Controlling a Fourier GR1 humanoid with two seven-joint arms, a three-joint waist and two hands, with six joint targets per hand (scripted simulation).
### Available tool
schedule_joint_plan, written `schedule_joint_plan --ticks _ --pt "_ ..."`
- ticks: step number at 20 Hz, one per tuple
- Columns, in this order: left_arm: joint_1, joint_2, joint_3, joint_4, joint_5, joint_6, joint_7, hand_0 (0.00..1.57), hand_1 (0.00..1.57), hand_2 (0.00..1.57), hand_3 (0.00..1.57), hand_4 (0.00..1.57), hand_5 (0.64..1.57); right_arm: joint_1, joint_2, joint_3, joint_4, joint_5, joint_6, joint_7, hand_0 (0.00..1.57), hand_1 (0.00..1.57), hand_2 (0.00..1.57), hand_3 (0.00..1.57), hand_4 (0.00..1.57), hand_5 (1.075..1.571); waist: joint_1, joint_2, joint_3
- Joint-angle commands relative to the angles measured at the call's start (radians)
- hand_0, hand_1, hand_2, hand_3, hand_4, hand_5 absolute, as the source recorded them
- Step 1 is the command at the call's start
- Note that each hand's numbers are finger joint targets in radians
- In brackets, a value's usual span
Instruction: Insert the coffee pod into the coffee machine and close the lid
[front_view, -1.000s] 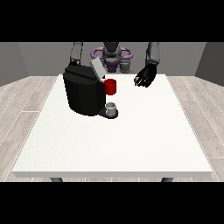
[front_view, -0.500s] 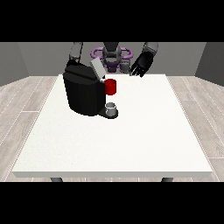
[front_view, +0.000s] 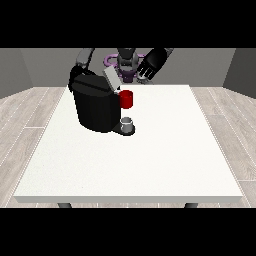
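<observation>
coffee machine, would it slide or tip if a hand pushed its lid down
The bulky black coffee machine looks broad and squat, so it probably would not tip. Its base sits flat on the smooth white table, so a sideways push might slide it. The raised grey lid looks hinged and should swing down.

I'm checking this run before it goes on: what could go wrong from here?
The lid stands tilted open, and a robot hand sweeping in could knock it rather than close it. The robot hand at the view's right is raised beside the coffee machine; coming down, it might hit the red part or the cup.
</observation>
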Motion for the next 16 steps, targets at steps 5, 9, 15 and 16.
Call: schedule_joint_plan --ticks 5,9,15,16 --pt "-0.140 0.019 0.023 0.013 -0.011 0.005 0.034 1.17 1.17 1.25 1.27 0.48 1.571 -0.088 -0.009 0.004 -0.035 0.037 -0.035 0.036 0.00 0.00 0.00 0.00 0.04 1.571 -0.042 0.091 0.0000" --pt "-0.185 0.070 0.055 0.051 -0.001 -0.024 0.036 1.25 1.25 1.30 1.25 0.48 1.571 -0.116 -0.008 -0.017 -0.061 0.008 -0.029 0.074 0.00 0.00 0.00 0.00 0.18 1.571 -0.059 0.117 0.0000" --pt "-0.250 0.097 0.069 0.066 -0.013 0.005 0.025 1.26 1.26 1.30 1.24 0.49 1.571 -0.175 -0.047 -0.052 -0.061 -0.005 -0.017 0.026 0.00 0.00 0.00 0.00 0.06 1.571 -0.089 0.215 0.0002" --pt "-0.278 0.111 0.073 0.090 -0.010 -0.032 0.037 1.22 1.22 1.29 1.24 0.49 1.571 -0.209 -0.039 -0.042 -0.071 -0.005 -0.014 0.096 0.00 0.00 0.00 0.00 0.15 1.571 -0.097 0.209 0.0001"
